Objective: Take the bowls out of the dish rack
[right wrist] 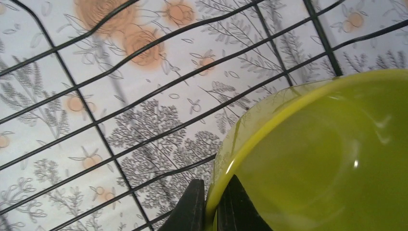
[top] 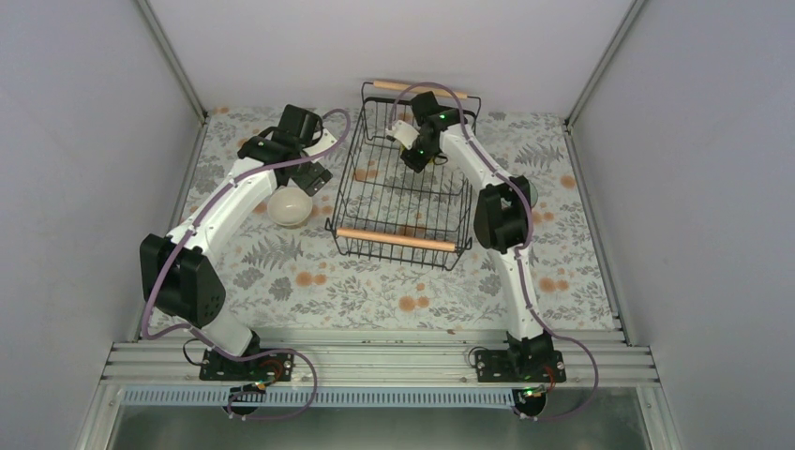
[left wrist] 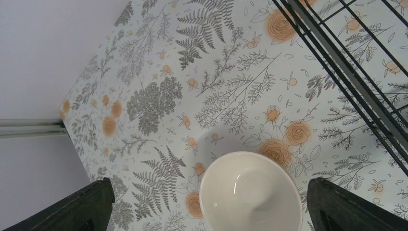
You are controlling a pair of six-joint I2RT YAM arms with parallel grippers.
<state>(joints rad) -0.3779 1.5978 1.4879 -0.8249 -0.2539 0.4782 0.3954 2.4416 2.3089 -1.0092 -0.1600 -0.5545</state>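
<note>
The black wire dish rack (top: 403,192) with two wooden handles stands mid-table. Inside it, at the far end, my right gripper (top: 419,157) is shut on the rim of a yellow-green bowl (right wrist: 327,154); one finger sits inside the rim and one outside (right wrist: 210,211). In the top view the arm hides most of that bowl. A white bowl (top: 290,207) stands upright on the cloth left of the rack. My left gripper (top: 309,173) hovers above it, open, its fingers wide apart on either side of the white bowl (left wrist: 250,192).
A floral cloth (top: 309,272) covers the table. Grey walls close in on the left, right and back. The rack's wire wall (left wrist: 346,72) runs close to the right of the white bowl.
</note>
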